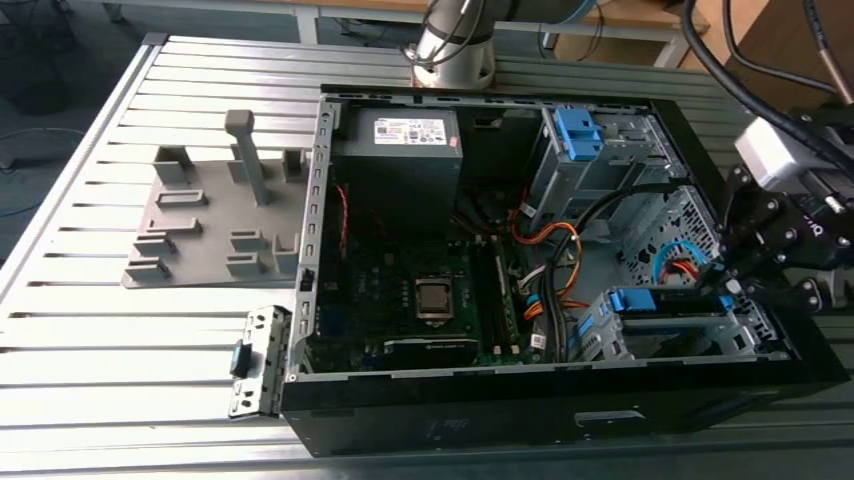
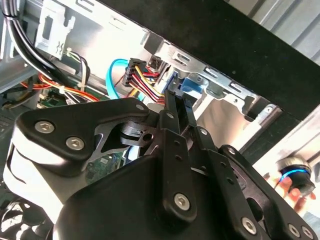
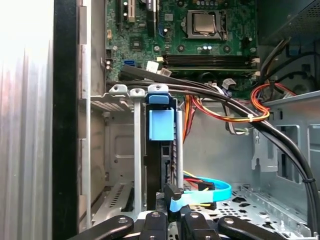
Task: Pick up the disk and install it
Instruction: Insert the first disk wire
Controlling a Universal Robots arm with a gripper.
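Clenched gripper (image 3: 170, 220) at bottom centre pinching disk (image 3: 161, 150) edge, upright in drive cage (image 3: 137, 150) slot, seemingly seating it.

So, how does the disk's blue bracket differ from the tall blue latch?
The tall blue latch stands upright in the far cage; the disk's blue bracket lies low and wide in the near cage. The gripper is beside the bracket, away from the latch. Both are blue plastic.
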